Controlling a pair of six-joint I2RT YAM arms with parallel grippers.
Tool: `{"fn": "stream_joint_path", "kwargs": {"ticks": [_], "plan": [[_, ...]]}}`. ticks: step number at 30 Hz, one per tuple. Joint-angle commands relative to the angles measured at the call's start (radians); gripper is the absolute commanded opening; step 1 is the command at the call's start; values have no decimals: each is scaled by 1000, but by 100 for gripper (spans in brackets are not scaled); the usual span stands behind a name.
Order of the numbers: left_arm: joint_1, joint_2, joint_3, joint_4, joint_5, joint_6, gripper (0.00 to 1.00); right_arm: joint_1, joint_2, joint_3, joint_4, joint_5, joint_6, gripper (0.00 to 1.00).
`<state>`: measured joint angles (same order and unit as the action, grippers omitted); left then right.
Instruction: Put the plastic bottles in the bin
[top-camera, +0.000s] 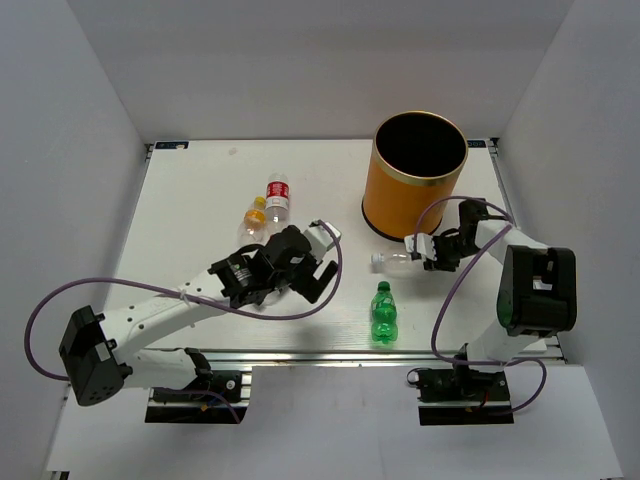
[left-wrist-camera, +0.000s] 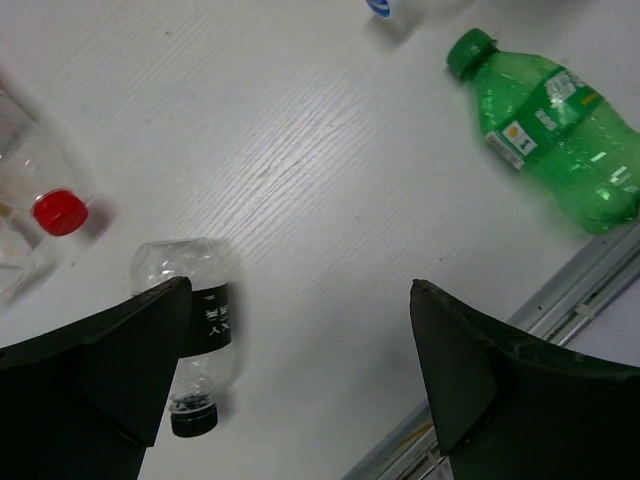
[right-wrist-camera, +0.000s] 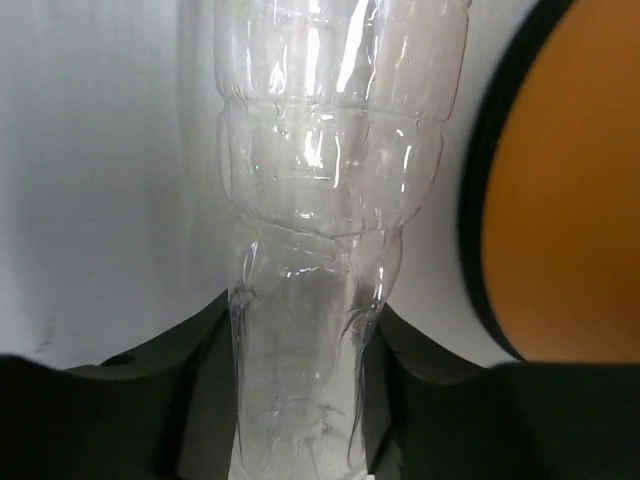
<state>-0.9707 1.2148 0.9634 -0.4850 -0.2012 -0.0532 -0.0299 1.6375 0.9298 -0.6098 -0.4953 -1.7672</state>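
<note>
Lifting could go wrong: the right tool (right-wrist-camera: 298, 400) pinches the clear bottle (right-wrist-camera: 320, 200) near one end, so its slick body may swing, slip, or knock the bin (top-camera: 400, 205) just beside it. That tool is clamped on the bottle over the desk (top-camera: 200, 190); the left tool (left-wrist-camera: 298, 300) hangs wide apart, empty, above a black-capped bottle (left-wrist-camera: 205, 330).

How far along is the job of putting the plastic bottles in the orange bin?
Done: nothing visible; the tall orange cylindrical bin shows only black inside. In hand: the right gripper clamps a clear plastic bottle beside the bin. Left: at least the green bottle, the red-labelled clear bottle, the yellow-orange bottle and the black-capped clear bottle below the open left gripper, lying on the table.
</note>
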Motion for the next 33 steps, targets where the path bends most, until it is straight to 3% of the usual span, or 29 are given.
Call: {"fn": "stream_joint_path", "kwargs": {"ticks": [1, 7, 12, 13, 14, 15, 16, 17, 18, 20, 23, 29, 32, 33], "plan": [[-3, -61, -22, 81, 158, 45, 100, 2, -53, -51, -154, -1, 60, 8], [-13, -97, -52, 138, 341, 58, 100, 4, -390, -1, -361, -191, 104, 6], [-22, -11, -16, 138, 393, 39, 100, 2, -606, 125, -389, -299, 316, 6], [-31, 24, -15, 138, 393, 29, 100, 2, -620, 171, -369, -327, 340, 6], [-31, 41, -3, 138, 393, 13, 100, 2, -631, 193, -313, -339, 499, 6], [-42, 73, 7, 149, 379, -11, 100, 2, -663, 211, -177, -336, 558, 8], [-57, 74, 8, 160, 367, -11, 100, -1, -669, 214, -176, -330, 610, 8], [-66, 107, 18, 160, 350, -42, 100, 1, -683, 215, -68, -309, 785, 8], [-66, 124, 27, 180, 332, -59, 100, -1, -694, 205, 59, -289, 845, 8], [-98, 159, 37, 193, 269, -112, 100, 1, -693, 207, 259, -234, 1022, 8], [-126, 227, 75, 207, 198, -183, 100, 1, -624, 270, 373, -198, 1165, 8], [-157, 301, 123, 258, 103, -296, 100, 1, -411, 461, 432, -195, 1293, 11], [-169, 368, 165, 232, 74, -336, 100, 2, -233, 585, 389, -227, 1312, 23], [-178, 386, 179, 221, 60, -358, 100, 1, -199, 631, 349, -229, 1315, 31]]}}
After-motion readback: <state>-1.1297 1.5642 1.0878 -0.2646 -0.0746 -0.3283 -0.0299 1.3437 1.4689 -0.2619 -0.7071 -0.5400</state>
